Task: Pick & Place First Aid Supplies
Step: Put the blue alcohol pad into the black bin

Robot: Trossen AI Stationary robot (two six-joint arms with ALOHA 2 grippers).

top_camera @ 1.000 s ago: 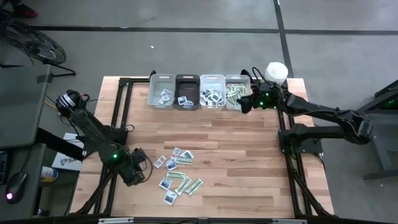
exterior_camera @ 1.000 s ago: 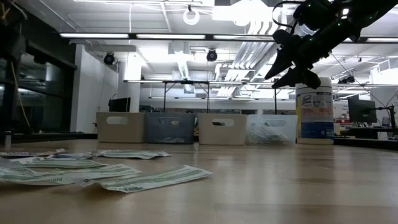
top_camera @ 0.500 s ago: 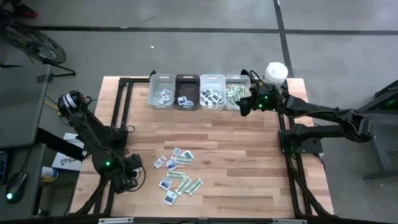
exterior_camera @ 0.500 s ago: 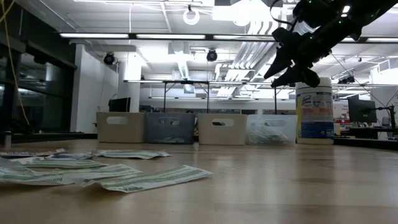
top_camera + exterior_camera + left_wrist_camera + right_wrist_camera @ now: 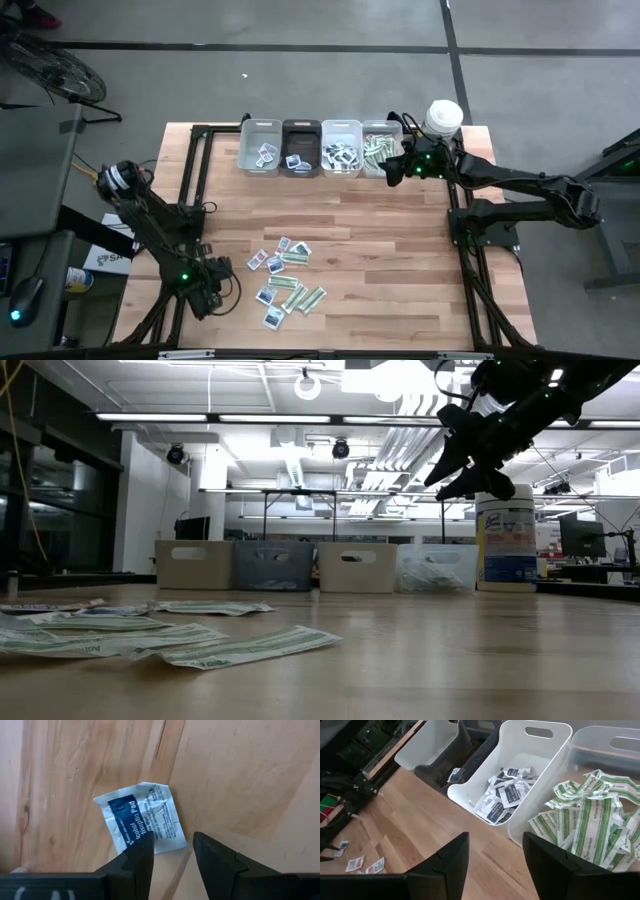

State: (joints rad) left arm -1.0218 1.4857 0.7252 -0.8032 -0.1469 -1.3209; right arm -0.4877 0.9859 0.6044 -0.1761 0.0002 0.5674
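Several small flat packets (image 5: 285,276), green-and-white strips and white squares with dark-blue marks, lie flat in a loose cluster on the wooden table; the low view shows them (image 5: 160,635) at its left. My left gripper (image 5: 206,290) is open near the table's near-left corner, left of the cluster. In its wrist view it (image 5: 172,854) hovers over a lone white alcohol-pad packet (image 5: 142,822) lying flat on the wood. My right gripper (image 5: 396,168) is open, raised by the bins' near side; it (image 5: 495,865) looks into two of them.
Four small bins (image 5: 320,148) stand in a row at the far edge; the third (image 5: 512,795) holds blue-and-white packets, the fourth (image 5: 585,820) green-and-white strips. A tall white canister (image 5: 443,116) stands right of them. Bare wood lies between the cluster and the bins.
My left arm has swung toward the table's near edge, carrying its gripper a little nearer and left of the packet cluster. The right gripper has stayed beside the bins, still open. The packets have not moved.
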